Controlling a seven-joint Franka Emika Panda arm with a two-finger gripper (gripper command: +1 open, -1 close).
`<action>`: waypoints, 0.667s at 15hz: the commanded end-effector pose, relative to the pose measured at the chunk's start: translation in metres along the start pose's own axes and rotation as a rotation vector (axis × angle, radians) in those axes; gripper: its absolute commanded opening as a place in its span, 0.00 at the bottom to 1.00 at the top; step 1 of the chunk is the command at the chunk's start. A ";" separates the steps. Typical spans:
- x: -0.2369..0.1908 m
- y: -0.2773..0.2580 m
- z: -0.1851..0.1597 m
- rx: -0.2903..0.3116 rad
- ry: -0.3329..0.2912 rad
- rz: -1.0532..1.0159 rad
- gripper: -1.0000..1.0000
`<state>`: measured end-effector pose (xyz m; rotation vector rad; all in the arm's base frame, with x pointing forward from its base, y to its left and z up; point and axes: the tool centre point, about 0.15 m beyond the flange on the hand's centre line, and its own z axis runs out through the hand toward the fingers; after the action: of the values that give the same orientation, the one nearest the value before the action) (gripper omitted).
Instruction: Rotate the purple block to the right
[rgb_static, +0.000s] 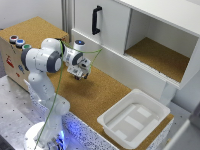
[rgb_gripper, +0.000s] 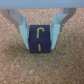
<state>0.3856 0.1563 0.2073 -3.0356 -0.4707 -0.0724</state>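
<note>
The purple block (rgb_gripper: 40, 39) is a small dark cube with a yellow hook-shaped mark on its upper face. It sits on the cork surface (rgb_gripper: 42, 67). My gripper (rgb_gripper: 40, 45) has its two fingers (rgb_gripper: 23, 30) pressed against opposite sides of the block, shut on it. In the exterior view my gripper (rgb_static: 79, 73) is low over the cork counter (rgb_static: 95, 95), in front of the white cabinet, and it hides the block there.
A white tub (rgb_static: 107, 123) stands on the counter at the exterior view's right. A white cabinet with a black handle (rgb_static: 96, 20) and an open compartment (rgb_static: 159, 56) is behind. A box with round push-buttons (rgb_static: 18, 41) is at the left. A green cable (rgb_static: 60, 85) hangs along the arm.
</note>
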 end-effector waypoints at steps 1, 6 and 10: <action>0.007 0.002 -0.017 0.037 -0.025 -0.053 0.00; 0.018 -0.001 -0.038 0.027 -0.021 0.012 0.00; 0.033 0.008 -0.038 -0.012 -0.053 0.242 0.00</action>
<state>0.4000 0.1597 0.2323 -3.0266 -0.3876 -0.0992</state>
